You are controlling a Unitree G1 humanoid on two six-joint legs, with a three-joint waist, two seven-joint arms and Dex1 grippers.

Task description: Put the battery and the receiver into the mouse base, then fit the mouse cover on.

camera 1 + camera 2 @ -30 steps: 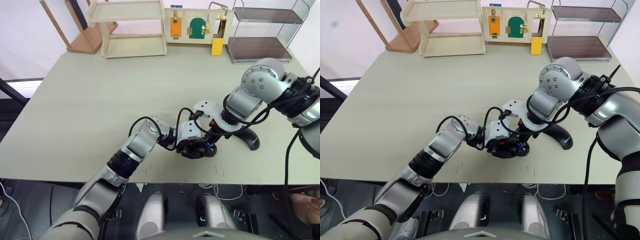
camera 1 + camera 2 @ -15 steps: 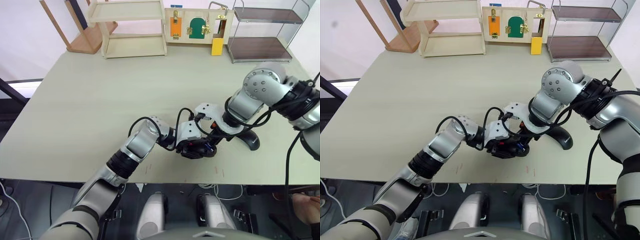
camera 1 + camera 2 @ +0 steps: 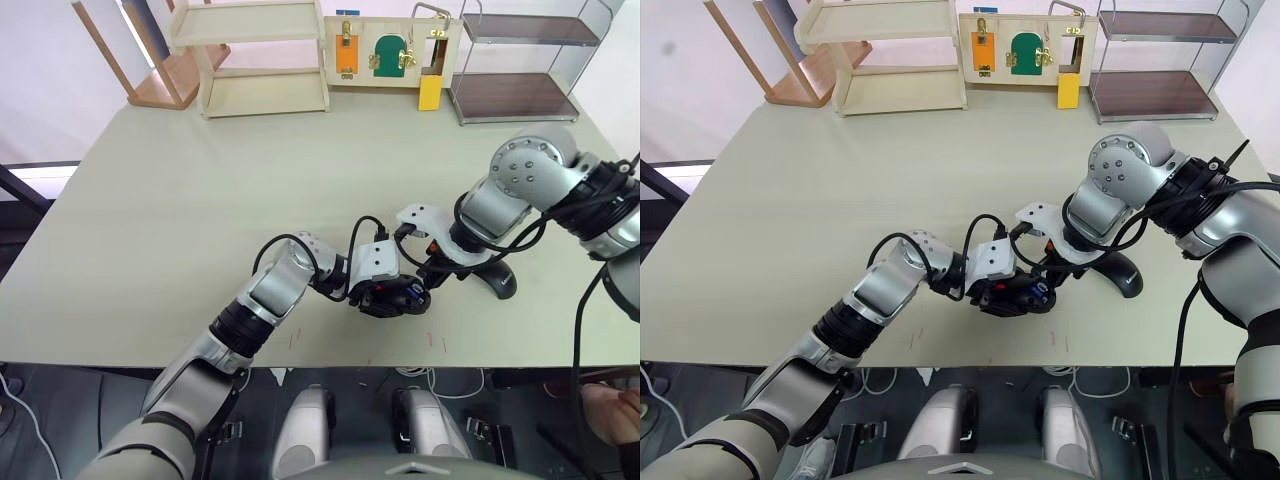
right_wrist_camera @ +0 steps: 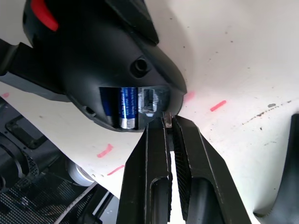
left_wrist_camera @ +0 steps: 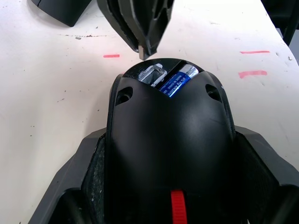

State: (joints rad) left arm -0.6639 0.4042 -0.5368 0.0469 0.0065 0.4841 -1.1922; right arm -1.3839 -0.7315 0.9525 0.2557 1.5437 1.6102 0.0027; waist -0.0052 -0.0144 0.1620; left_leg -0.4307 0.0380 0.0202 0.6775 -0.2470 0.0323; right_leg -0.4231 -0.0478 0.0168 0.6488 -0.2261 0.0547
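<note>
While left claw (image 5: 170, 205) clamps mouse base (image 5: 168, 140) | right claw (image 4: 168, 122) pinches receiver (image 4: 167, 119) at slot | tilt risks jamming beside seated battery (image 4: 126, 107).

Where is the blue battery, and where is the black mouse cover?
battery (image 4: 125, 109), right wrist view, on its blue label inside the mouse base.
mouse cover (image 3: 1122, 275), right eye view, on its glossy curved top, on the table.
</note>
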